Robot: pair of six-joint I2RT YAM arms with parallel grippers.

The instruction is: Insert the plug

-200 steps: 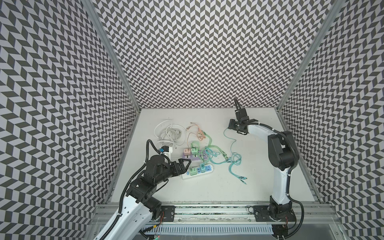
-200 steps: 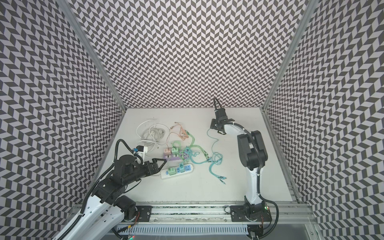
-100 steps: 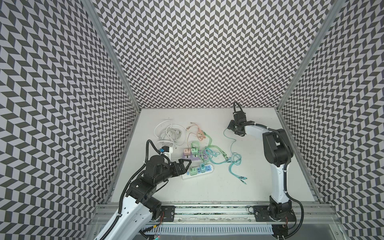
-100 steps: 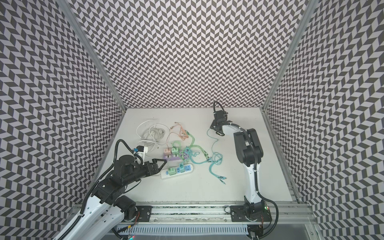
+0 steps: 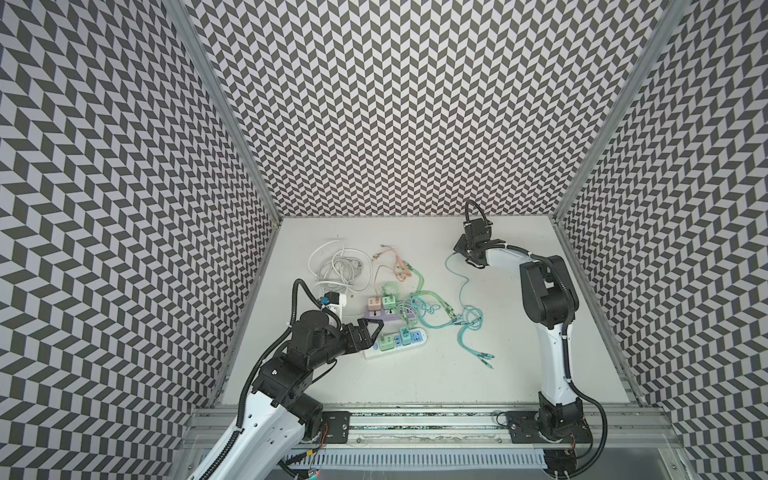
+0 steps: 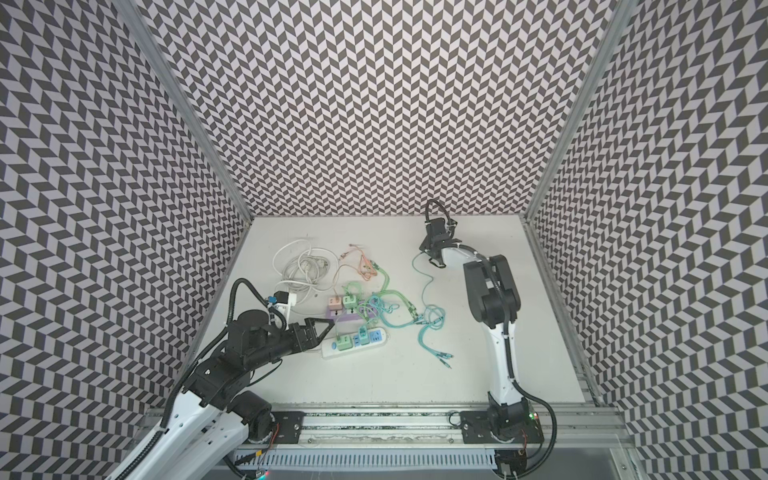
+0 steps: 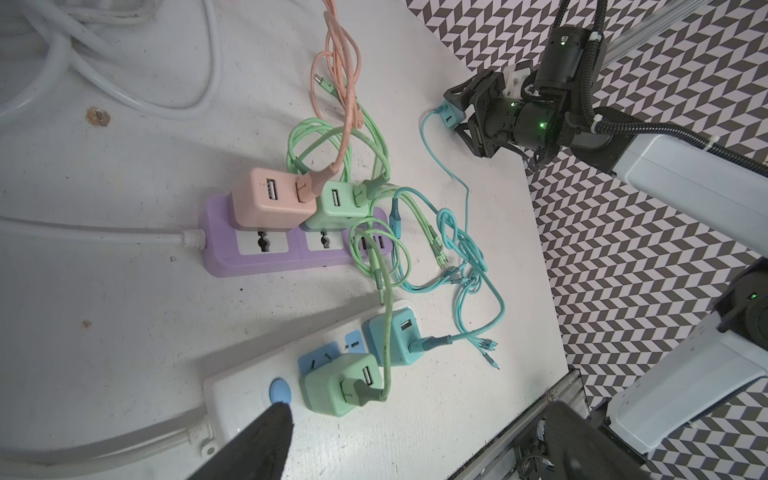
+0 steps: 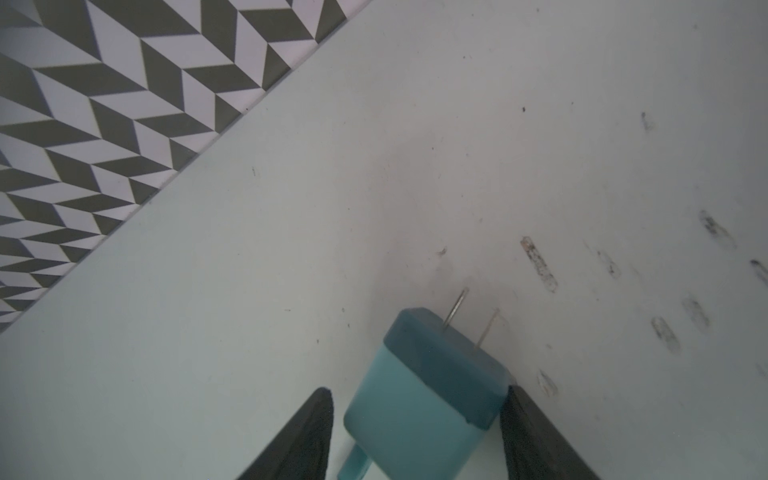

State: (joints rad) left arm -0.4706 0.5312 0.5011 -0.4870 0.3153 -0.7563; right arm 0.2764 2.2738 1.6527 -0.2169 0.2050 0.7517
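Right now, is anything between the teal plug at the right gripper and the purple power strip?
Only cables: a tangle of green and teal cables lies flat between the teal plug and the purple power strip, with loops over that strip's end. Nothing taller stands there.

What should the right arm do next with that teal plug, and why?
Probably close the right gripper on the teal plug: it sits between the fingers, one touching it, a thin gap beside the other, prongs bare. Only a firm grip would let it be carried to the white power strip.
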